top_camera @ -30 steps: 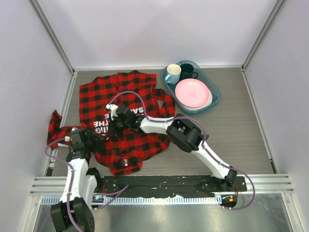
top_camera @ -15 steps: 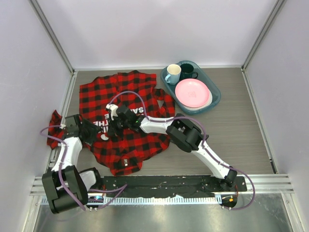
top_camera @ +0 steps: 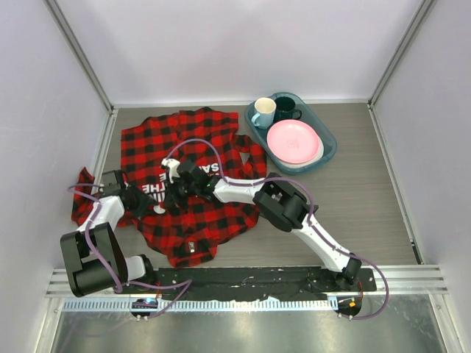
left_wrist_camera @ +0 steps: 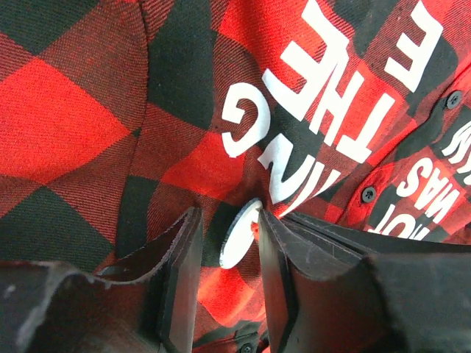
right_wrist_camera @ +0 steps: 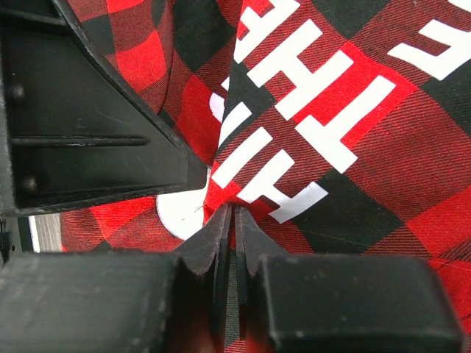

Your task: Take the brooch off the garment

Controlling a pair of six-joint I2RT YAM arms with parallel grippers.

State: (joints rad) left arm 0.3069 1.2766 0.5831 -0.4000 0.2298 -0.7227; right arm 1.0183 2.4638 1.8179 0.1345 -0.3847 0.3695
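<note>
Now, step: closing on the brooch so it can be drawn off the shirt.
Brooch: a white disc pinned to the shirt front just under the white lettering, near the button row. It stands edge-on between the left fingers.
Left gripper: jaws apart and straddling the disc. One finger seems to touch its rim and the other shows a gap, though the angle makes contact hard to judge.
Right gripper: jaws pressed together on a raised fold of shirt just beside the disc, which anchors the cloth.
Shirt: spread loose on the left of the desk, so it would probably drag along if it were not held.
Grip: centre the disc between the pads first, then close on its flat faces rather than its rim. Take no flannel in with it.
Pull: draw away from the right gripper's pinch, slowly, and keep that pinch firm so the fabric tightens instead of lifting.
Watch: if the cloth tents up with the disc, the pin has likely not let go. Ease off and re-seat rather than tug.
Risk: a rim-only hold could slip off the smooth disc, and a hard yank could tear the weave.
</note>
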